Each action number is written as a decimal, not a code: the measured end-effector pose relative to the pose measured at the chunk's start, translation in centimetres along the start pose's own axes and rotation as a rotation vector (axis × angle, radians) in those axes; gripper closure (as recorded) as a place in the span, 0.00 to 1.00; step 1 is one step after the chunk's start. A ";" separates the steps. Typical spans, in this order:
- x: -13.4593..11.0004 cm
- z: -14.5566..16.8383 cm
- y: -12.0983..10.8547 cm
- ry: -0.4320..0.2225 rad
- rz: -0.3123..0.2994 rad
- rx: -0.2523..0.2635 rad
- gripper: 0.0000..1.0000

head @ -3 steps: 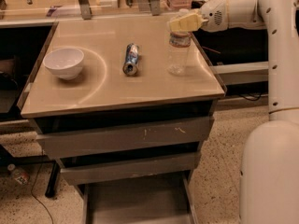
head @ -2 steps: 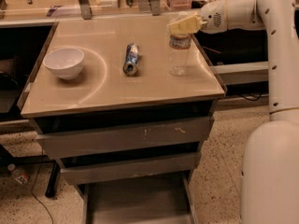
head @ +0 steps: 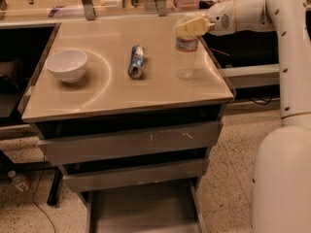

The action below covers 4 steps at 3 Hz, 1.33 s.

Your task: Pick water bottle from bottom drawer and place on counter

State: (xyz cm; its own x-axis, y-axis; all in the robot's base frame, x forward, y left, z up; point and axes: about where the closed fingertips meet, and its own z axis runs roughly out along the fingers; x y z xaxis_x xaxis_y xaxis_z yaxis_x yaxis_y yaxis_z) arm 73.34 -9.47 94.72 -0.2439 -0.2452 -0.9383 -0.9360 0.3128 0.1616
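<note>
Nothing has shifted: tool (head: 192, 26) still sits at the top of the bottle (head: 186, 57), which stands upright on the counter (head: 121, 93) near its right edge, right of the can (head: 136, 62); can't tell whether tool grips.

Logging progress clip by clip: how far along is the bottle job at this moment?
Done: the water bottle stands upright on the counter, and the bottom drawer is pulled out with a bare floor. In hand: the pincer is at the bottle's top, near the counter's right edge. Left: drawing the arm clear so the bottle stands alone.
</note>
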 end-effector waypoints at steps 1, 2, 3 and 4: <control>0.0 0.0 0.0 0.000 0.000 0.000 0.59; 0.0 0.0 0.0 0.000 0.000 0.000 0.36; 0.0 0.0 0.0 0.000 0.000 0.000 0.13; 0.0 0.0 0.0 0.000 0.000 0.000 0.00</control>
State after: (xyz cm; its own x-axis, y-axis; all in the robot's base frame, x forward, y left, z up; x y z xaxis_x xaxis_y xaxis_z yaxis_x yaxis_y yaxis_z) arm 73.35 -9.43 94.71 -0.2439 -0.2451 -0.9383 -0.9360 0.3125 0.1617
